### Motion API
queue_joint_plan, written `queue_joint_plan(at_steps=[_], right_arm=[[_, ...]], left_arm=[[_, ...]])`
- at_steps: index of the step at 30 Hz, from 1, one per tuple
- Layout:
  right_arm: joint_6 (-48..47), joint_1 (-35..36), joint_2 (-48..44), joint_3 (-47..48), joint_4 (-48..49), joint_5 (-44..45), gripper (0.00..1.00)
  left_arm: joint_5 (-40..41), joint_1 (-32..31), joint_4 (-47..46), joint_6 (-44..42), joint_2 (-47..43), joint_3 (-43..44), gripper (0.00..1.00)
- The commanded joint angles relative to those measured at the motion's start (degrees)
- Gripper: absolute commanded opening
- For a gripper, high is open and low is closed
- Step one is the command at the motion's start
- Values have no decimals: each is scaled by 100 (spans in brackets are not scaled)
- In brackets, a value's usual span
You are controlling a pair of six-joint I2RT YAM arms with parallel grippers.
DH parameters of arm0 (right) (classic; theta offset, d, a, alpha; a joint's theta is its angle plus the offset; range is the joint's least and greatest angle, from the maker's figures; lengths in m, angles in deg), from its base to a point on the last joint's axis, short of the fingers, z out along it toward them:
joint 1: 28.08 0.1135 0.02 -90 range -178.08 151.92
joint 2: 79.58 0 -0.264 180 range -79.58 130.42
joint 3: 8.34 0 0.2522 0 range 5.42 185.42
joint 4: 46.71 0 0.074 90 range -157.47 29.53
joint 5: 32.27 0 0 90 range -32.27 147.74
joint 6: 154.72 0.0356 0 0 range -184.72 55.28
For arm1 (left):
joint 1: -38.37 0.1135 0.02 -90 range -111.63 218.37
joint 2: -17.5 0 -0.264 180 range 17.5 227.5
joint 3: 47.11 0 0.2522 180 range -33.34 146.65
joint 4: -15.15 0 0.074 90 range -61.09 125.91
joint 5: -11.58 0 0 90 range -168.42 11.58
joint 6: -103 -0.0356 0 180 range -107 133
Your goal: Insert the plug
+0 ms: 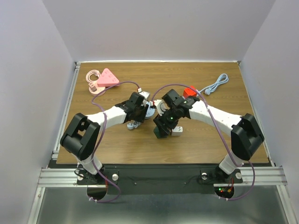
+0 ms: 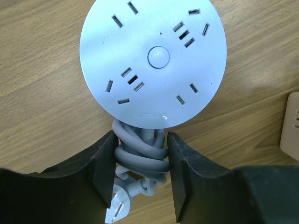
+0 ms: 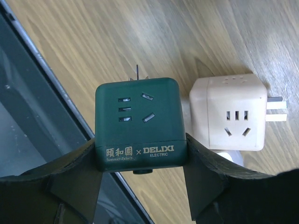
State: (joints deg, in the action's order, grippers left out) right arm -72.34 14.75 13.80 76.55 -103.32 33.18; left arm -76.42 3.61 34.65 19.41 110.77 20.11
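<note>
Top view: right pincer (image 1: 164, 128) is closed on the green cube plug (image 1: 161, 131), mid-desk (image 1: 196, 144). Left pincer (image 1: 141, 113) meets it from the other side, at the round socket disc (image 1: 150, 111). The disc lies just left of the cube, near but apart. The right arm carries the plug, so my call is the move is its job. Around them: beige cube (image 1: 176, 131) just beside the green one, pink strip (image 1: 107, 77) far left, red object (image 1: 189, 91) just behind the right arm, pale cable (image 1: 217, 85) far right, strip and cable well apart from the work.

Left wrist: left pincer (image 2: 140, 145) is clamped on the disc's cord bundle (image 2: 140, 156), fingers (image 2: 103, 163) pressing both sides. The disc (image 2: 154, 60) lies flat just beyond the tips, slots up. Its own plug (image 2: 119, 207) hangs below the bundle. The beige cube's edge (image 2: 292, 123) shows at right.

Right wrist: right pincer (image 3: 140, 149) grips the green cube plug (image 3: 138, 123) by its side faces. The prongs (image 3: 138, 72) point straight out past the tips, along the pincer axis. The beige cube (image 3: 231, 112) sits just beside it, its pins aimed away.

Judgement: the prongs need turning down onto a matching slot set, with the left holding the disc by the cord only, so it could pivot. The beige cube is the nearest obstacle.
</note>
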Motion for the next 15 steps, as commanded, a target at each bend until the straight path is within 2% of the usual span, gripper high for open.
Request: queue_joint_plan(at_steps=[1,11,15], right_arm=[[67,-3,39,-38,93,126,15],[296,-29,303,-108,93,1470,13],[454,-300,303,-65,119,1778,12]], left_arm=[[-121,-4,-81,-123,-169,131,0],[-560,-4,-231,-308,-248,130,0],[-770,-13,-214,-308,-283,95,0]])
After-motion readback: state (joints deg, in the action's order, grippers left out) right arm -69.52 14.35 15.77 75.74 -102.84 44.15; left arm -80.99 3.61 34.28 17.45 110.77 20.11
